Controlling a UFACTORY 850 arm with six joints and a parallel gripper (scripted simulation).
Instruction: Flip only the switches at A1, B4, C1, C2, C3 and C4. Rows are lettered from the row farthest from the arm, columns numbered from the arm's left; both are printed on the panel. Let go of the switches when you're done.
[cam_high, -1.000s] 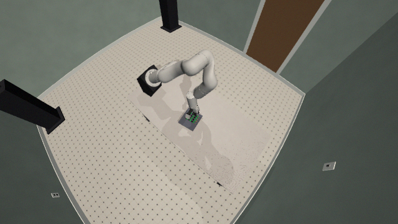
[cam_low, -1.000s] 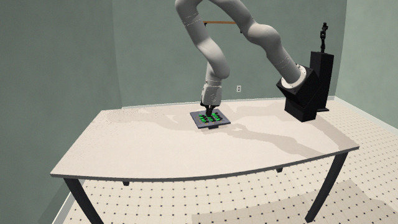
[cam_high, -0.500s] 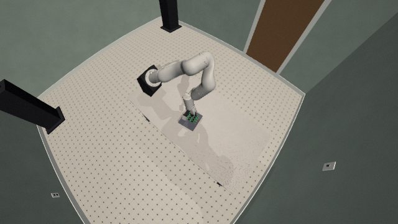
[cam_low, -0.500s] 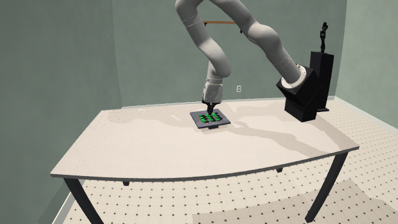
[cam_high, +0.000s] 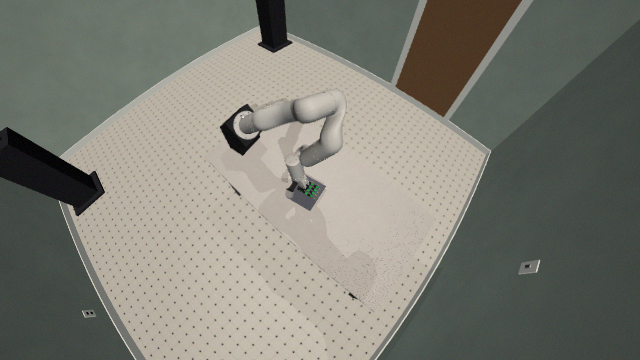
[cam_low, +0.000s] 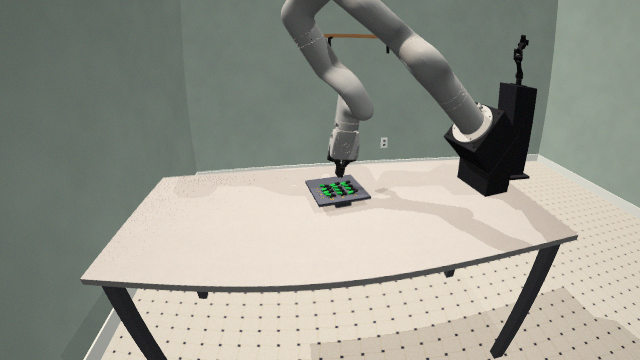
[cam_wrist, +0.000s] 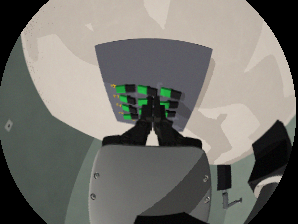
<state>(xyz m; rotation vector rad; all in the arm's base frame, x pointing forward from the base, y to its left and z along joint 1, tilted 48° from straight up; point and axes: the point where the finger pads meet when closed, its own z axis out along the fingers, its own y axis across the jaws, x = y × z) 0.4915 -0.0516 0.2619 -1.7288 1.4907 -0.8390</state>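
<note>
A dark grey switch panel (cam_low: 338, 196) lies flat on the table, with a grid of green rocker switches (cam_low: 339, 189). It also shows in the top view (cam_high: 309, 193) and in the wrist view (cam_wrist: 153, 72). My gripper (cam_low: 340, 171) is shut with nothing between its fingers. It points down at the panel's back edge. In the wrist view the joined fingertips lie over the nearest rows of switches (cam_wrist: 148, 104) and hide some of them. I cannot tell whether the tips touch a switch. The printed labels are too small to read.
The arm's black base block (cam_low: 487, 155) stands on the table to the right of the panel. The curved front table edge (cam_low: 320, 285) lies well away from the panel. Black posts (cam_high: 50, 172) stand on the floor beyond the table.
</note>
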